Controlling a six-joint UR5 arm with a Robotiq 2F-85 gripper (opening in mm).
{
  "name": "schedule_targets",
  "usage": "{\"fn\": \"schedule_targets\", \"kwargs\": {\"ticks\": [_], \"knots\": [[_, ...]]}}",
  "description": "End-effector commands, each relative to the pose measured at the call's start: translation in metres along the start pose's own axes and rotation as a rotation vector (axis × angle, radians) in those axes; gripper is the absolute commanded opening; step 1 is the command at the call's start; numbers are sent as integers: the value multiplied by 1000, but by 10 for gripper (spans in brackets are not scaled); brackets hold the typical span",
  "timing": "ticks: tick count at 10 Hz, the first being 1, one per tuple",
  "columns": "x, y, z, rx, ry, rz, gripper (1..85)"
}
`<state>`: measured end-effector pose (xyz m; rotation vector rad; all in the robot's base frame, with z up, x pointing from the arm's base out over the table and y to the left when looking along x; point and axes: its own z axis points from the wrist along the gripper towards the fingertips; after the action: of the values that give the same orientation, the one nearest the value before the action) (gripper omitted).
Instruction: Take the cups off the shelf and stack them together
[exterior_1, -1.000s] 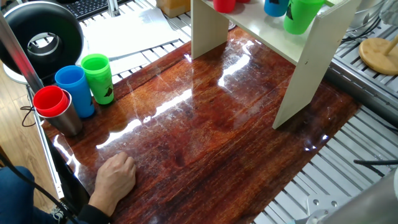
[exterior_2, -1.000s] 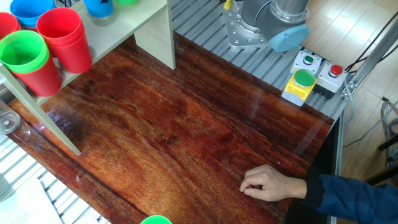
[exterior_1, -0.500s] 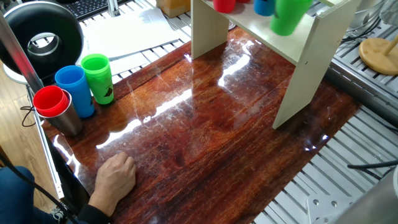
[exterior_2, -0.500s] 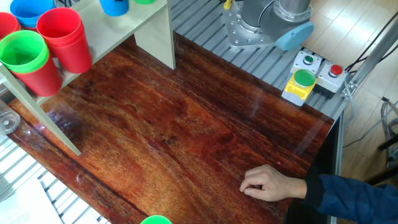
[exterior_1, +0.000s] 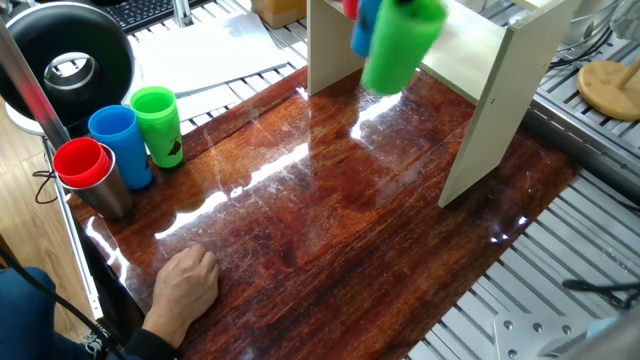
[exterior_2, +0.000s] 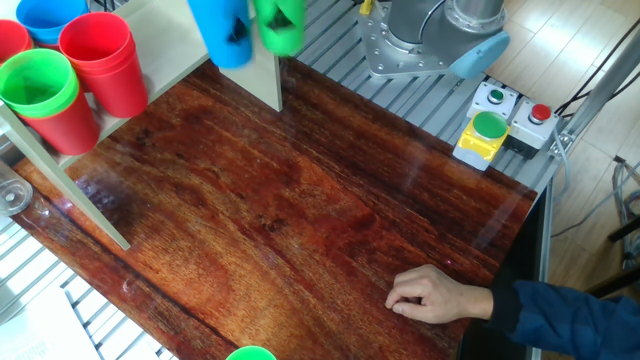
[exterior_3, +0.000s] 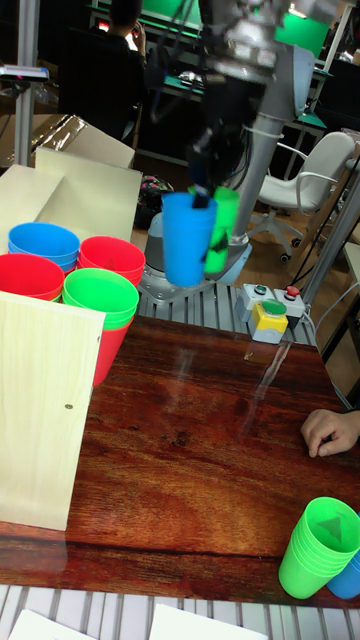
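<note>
In the tall fixed view my gripper (exterior_3: 203, 197) hangs above the table's far edge, shut on two cups at once, its dark fingers pinching the touching walls of a blue cup (exterior_3: 187, 238) and a green cup (exterior_3: 223, 230). Both hang in the air beside the cream shelf (exterior_1: 497, 95), blue cup (exterior_2: 222, 30) left of green cup (exterior_2: 279, 24). The gripper itself is above the top edge of both other views. Green (exterior_3: 99, 298), red (exterior_3: 112, 258) and blue (exterior_3: 44, 244) cups stand on the shelf top. A green stack (exterior_1: 158, 124), a blue cup (exterior_1: 121, 145) and a red cup (exterior_1: 82, 162) stand on the table.
A person's hand (exterior_1: 186, 283) rests on the wooden table (exterior_1: 330, 220) near its edge. The red cup sits in a grey metal tumbler (exterior_1: 110, 195). A button box (exterior_2: 490, 130) and the robot base (exterior_2: 420, 40) stand beyond the table's far side.
The gripper has carried the blue and green cups away from the shelf, out over the table. The hand and the other cups have not moved.
</note>
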<state>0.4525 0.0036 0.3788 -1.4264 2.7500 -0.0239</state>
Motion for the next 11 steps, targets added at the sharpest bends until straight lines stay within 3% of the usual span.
{"fn": "schedule_targets", "kwargs": {"ticks": [1,2,4,6,7,9,11], "knots": [[-28,33,52,-65,29,276,17],[-26,33,78,-47,64,350,17],[-17,48,112,-70,127,486,17],[4,48,139,-36,200,542,17],[13,45,139,-14,231,532,17],[29,49,135,-15,295,514,17],[18,34,138,22,240,454,17]]}}
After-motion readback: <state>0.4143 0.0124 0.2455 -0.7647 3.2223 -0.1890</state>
